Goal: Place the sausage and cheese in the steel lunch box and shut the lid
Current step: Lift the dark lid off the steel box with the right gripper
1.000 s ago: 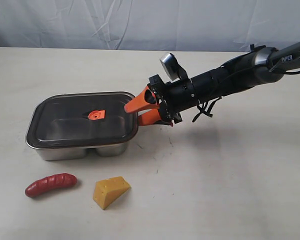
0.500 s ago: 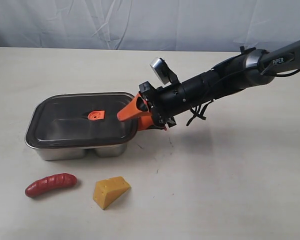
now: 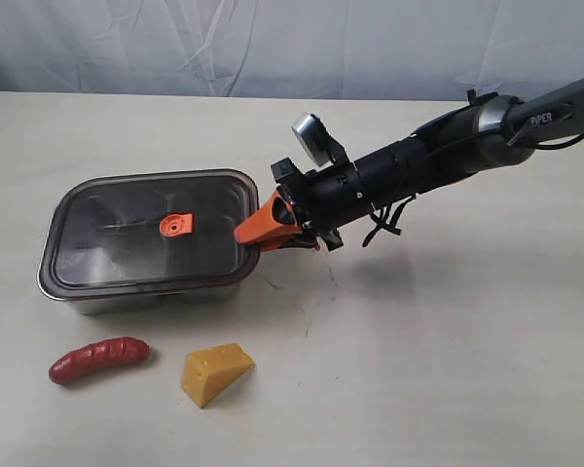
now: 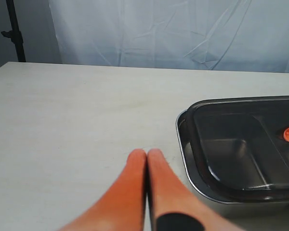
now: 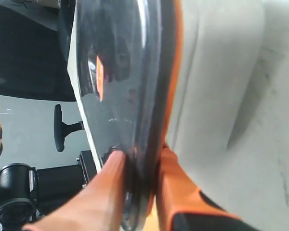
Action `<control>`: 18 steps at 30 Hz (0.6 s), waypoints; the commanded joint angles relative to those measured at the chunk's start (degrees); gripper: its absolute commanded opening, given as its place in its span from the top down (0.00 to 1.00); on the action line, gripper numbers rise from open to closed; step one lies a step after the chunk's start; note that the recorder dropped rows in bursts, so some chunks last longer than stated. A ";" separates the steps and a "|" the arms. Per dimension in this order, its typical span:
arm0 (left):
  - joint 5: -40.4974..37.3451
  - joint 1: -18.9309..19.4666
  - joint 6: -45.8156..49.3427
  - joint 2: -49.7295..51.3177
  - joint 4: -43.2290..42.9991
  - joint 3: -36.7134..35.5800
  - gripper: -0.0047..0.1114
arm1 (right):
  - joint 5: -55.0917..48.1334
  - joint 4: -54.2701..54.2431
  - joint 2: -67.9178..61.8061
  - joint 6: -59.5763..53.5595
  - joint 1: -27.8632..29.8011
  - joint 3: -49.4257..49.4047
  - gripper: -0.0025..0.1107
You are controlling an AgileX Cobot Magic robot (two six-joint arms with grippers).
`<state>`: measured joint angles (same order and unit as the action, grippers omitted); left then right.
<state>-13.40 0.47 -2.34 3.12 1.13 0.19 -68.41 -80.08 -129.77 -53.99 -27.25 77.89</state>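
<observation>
Steel lunch box [image 3: 117, 300] under lid [image 3: 141, 238]; sausage [image 3: 98, 359] and cheese [image 3: 216, 373] outside, nearby.

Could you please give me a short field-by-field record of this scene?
lid: covering the steel lunch box, one edge pinched by the right gripper
sausage: on the table, outside the steel lunch box
cheese: on the table beside the sausage, not touching it
left gripper: shut, empty
packed so far: nothing
</observation>
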 commanded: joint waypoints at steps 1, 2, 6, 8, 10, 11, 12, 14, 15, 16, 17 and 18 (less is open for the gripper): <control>-0.04 -0.02 -0.20 -0.43 0.01 -0.19 0.96 | -1.44 1.52 0.21 1.22 -0.13 0.16 0.99; -0.04 -0.02 -0.20 -0.43 0.01 -0.19 0.96 | -1.54 1.93 0.21 1.86 -0.13 0.16 0.99; -0.04 -0.02 -0.20 -0.43 0.01 -0.19 0.96 | -1.54 3.42 0.21 3.03 -0.13 0.16 0.99; -0.04 -0.02 -0.20 -0.43 0.01 -0.19 0.96 | -1.55 3.78 0.21 3.03 -0.13 0.16 0.99; -0.04 -0.02 -0.20 -0.43 0.01 -0.19 0.96 | -1.55 3.76 0.21 3.03 -0.13 0.16 0.99; -0.04 -0.02 -0.20 -0.43 0.01 -0.19 0.96 | -1.55 3.76 0.21 3.03 -0.13 0.16 0.99; -0.04 -0.02 -0.20 -0.43 0.01 -0.19 0.96 | -1.55 3.76 0.32 2.92 -0.13 0.16 0.99; -0.04 -0.02 -0.20 -0.43 0.01 -0.19 0.96 | -1.55 3.55 0.68 1.52 -0.13 0.16 0.99; -0.04 -0.02 -0.20 -0.43 0.01 -0.19 0.96 | -1.52 3.55 1.41 0.87 -0.13 0.16 0.99; -0.04 -0.02 -0.20 -0.43 0.01 -0.19 0.96 | -1.50 3.55 1.97 0.60 -0.13 0.16 0.99; -0.04 -0.02 -0.20 -0.43 0.01 -0.19 0.96 | -0.78 3.34 3.06 0.35 -0.13 0.16 0.99; -0.04 -0.02 -0.20 -0.43 0.01 -0.19 0.96 | -0.04 3.34 3.83 -0.03 -0.13 0.16 0.99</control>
<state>-13.40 0.47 -2.34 3.12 1.13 0.19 -69.15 -77.66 -128.11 -52.40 -27.25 77.89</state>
